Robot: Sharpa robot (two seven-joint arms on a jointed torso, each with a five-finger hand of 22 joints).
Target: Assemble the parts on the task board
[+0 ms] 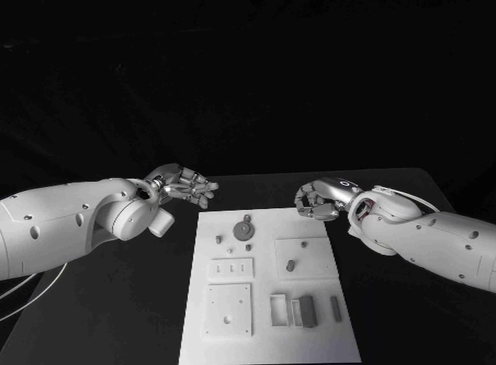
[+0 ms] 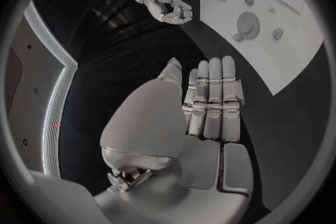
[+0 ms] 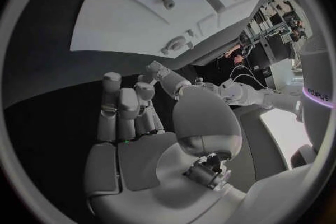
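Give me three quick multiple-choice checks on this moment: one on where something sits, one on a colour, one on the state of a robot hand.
1. Where is the gear-shaped part on the task board?
A. Near the far edge
B. At the near right corner
C. Off the board, on the table

2. What colour is the task board?
A. Black
B. White
C. Blue

3. What is the left robot hand doing?
A. Gripping the gear-shaped part
B. Pressing on the board
C. Holding nothing, beside the board's far left corner

Answers:
1. A, the head view shows it by the far edge.
2. B, it stands pale against the black table.
3. C, the left wrist view shows its fingers straight and bare.
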